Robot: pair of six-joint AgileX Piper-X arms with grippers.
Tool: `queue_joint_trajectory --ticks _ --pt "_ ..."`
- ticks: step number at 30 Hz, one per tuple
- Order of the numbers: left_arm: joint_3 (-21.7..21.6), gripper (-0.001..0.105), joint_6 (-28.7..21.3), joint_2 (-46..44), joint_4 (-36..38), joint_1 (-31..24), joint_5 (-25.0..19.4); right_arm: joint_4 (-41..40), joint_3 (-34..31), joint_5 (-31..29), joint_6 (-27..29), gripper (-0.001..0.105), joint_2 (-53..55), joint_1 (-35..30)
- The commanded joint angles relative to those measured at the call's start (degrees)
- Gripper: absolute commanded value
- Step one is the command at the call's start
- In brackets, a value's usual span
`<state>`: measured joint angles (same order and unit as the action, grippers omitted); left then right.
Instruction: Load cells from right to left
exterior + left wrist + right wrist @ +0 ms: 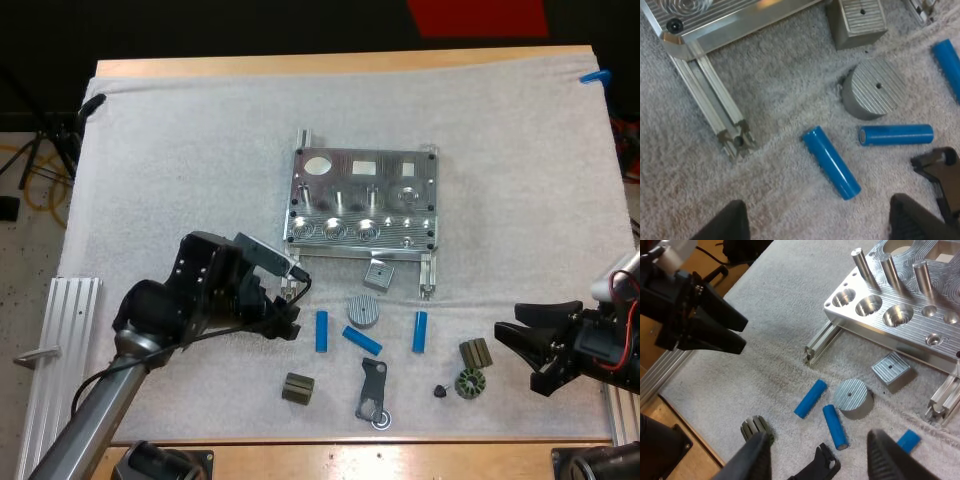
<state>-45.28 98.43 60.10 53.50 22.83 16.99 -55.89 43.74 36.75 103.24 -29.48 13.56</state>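
Left wrist view: left gripper [820, 217], jaws apart, hangs near a cell [831, 162]; best straddle its middle squarely before closing; right gripper [516, 358] likewise spread.

The wooden counter [340, 62] is carrying a white mat [180, 170] that is covering nearly all of it. A metal fixture [365, 195] is sitting on the mat near its middle. On the near side of it, three blue cylinders [362, 341] are lying flat and apart, among a round metal disc [362, 310], a square metal block [377, 275], a dark bracket [372, 390] and ribbed dark parts [297, 388].
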Motion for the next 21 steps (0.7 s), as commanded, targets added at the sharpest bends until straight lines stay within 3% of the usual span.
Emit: queue_joint_trajectory --ticks 1,8,10,13,21 --pt "-0.4 0.059 0.5 0.5 -1.1 0.3 -0.4 0.8 0.5 0.8 1.2 0.044 0.1 -0.2" --pt "-0.4 0.059 0.5 4.1 -1.7 4.2 -1.1 0.8 0.5 0.8 1.2 0.044 0.1 -0.2" --pt "-0.4 0.059 1.0 5.5 -2.8 6.7 -4.1 0.8 0.5 0.8 1.2 0.044 0.1 -0.2" --pt "-0.4 0.059 4.3 7.7 -4.8 8.8 -8.5 0.8 0.5 0.8 1.2 0.044 0.1 -0.2" --pt "-0.4 0.059 11.0 12.7 -7.5 8.8 -7.8 0.8 0.5 0.8 1.2 0.044 0.1 -0.2"
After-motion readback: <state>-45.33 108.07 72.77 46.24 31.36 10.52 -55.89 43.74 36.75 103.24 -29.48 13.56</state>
